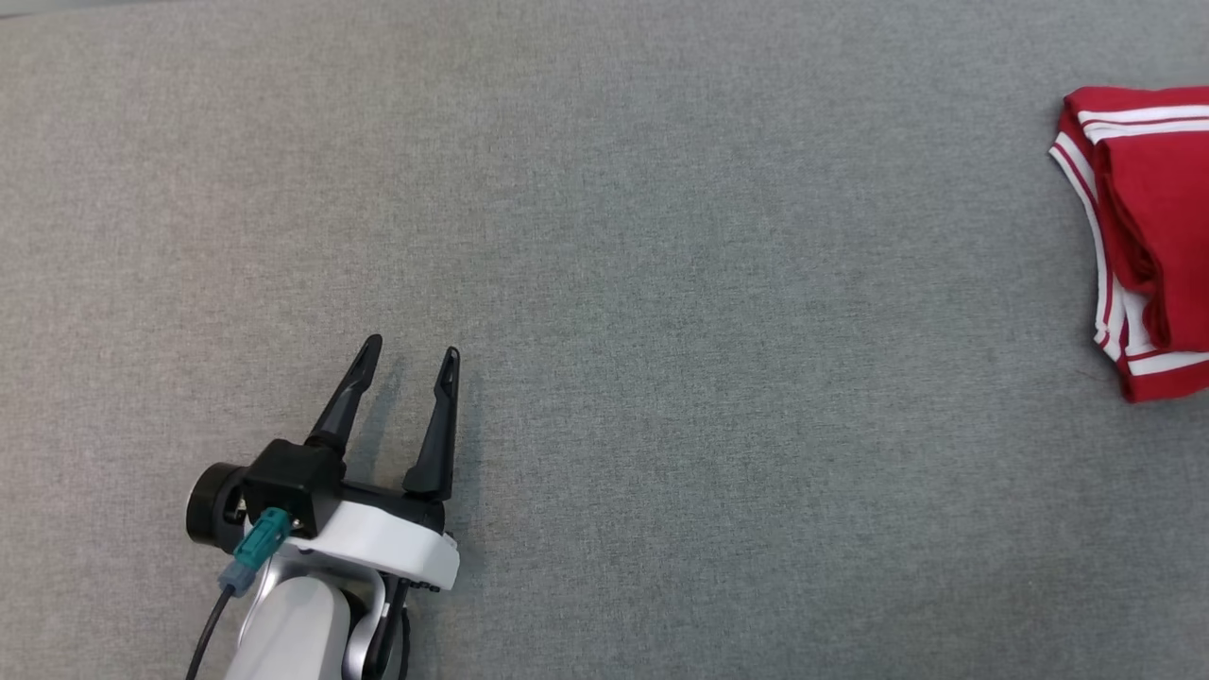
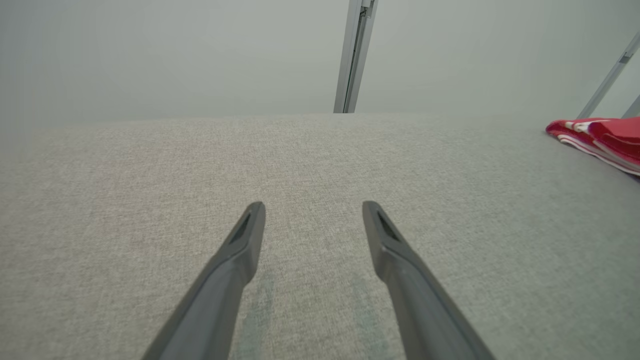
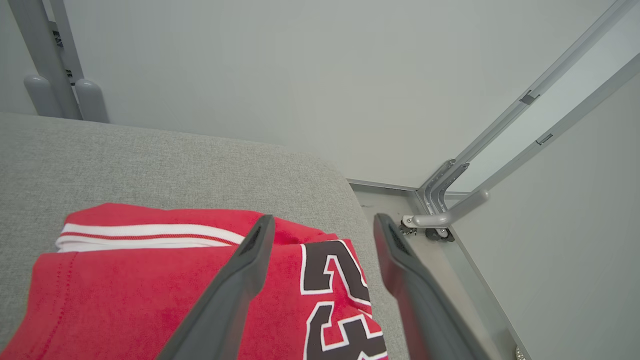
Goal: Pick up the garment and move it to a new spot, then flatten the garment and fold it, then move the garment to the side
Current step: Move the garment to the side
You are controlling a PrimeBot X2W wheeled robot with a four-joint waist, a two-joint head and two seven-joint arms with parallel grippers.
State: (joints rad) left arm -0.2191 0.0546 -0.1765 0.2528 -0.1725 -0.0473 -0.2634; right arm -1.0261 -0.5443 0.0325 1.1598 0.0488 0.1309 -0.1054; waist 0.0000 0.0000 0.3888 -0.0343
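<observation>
Two pairs of fingers, both spread and neither pinching anything, is what I read on my screens. The right gripper point(image 3: 324, 218) has its dark fingers point(image 3: 227, 295) wide apart above the garment point(image 3: 125, 290), with no cloth caught between them. Whether the tips brush the fabric I cannot tell from the wrist camera. The left gripper point(image 1: 412, 347) is likewise open. It hangs low over bare grey covering toward the near left part of the bench point(image 1: 718, 283), its shadow close beside it, well apart from the garment.

The garment is a red jersey with white stripes along its hems and black numerals edged in white. It lies in layers, one panel doubled over another, close by the bench's right edge and near its rounded far right corner. Beyond that corner I see a pale wall point(image 3: 300, 75) and grey metal frame rails point(image 3: 496, 125).

My judgement is that the fold is made, and that this place by the edge is the side the task asks for. The wide right fingers would suit a release, though from this moment alone I cannot be sure. I take it the left arm is parked away so it neither drags the cloth nor crowds the other arm. Next I would lift the right arm straight up. A snagged top layer could undo the fold, and so near the edge a tug might pull the jersey off.
</observation>
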